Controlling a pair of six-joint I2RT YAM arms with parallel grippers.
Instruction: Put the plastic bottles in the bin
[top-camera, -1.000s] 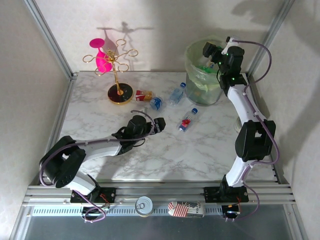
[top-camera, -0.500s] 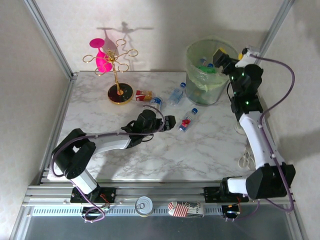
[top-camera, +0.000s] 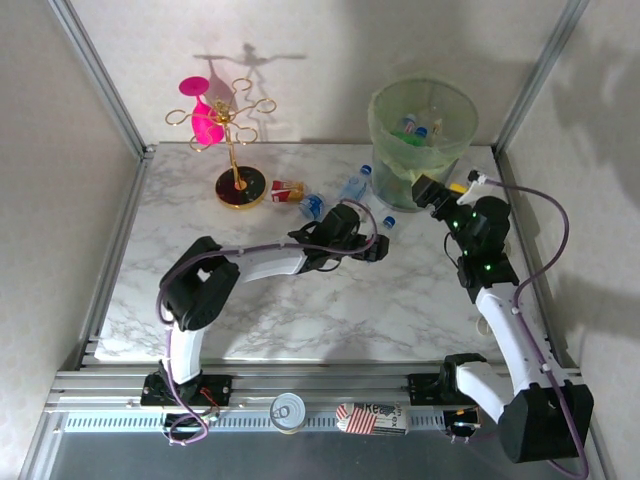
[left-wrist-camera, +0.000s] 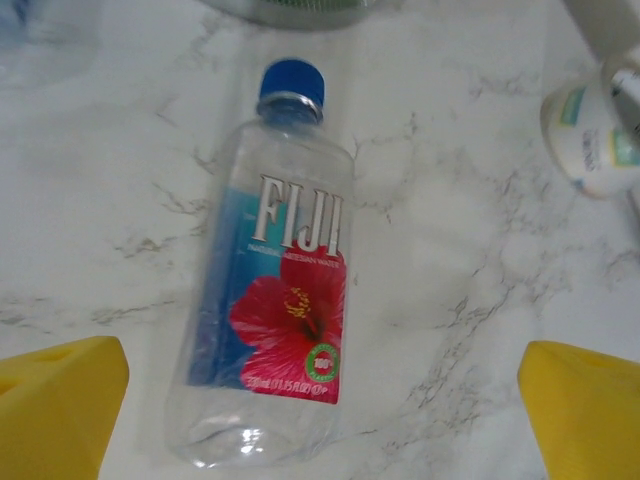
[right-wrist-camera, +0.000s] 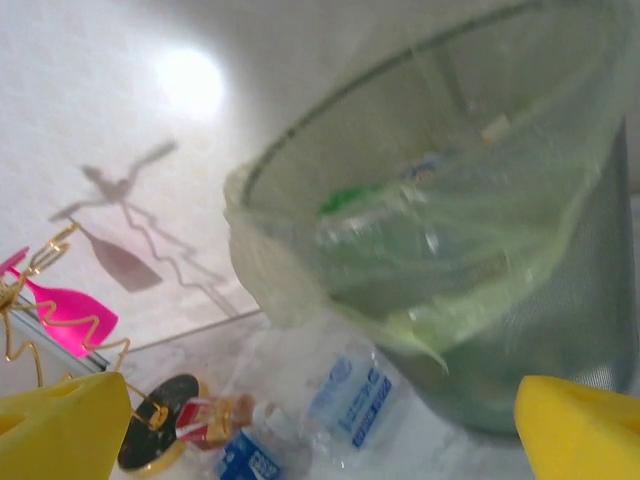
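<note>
Bottle grab probably next: left fingers (left-wrist-camera: 60, 400) spread wide over the flat-lying Fiji bottle (left-wrist-camera: 275, 290); right fingers (right-wrist-camera: 60, 425) released, empty, facing the bin (right-wrist-camera: 590, 300).

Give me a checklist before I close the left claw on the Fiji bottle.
1. Left claw open: ok.
2. Fiji bottle lying flat between the claw's two sides, nearer one side: ok.
3. Claw height over the table: cannot tell.
4. Right claw open and empty: ok.
5. Bin upright, mouth unblocked: ok.
</note>
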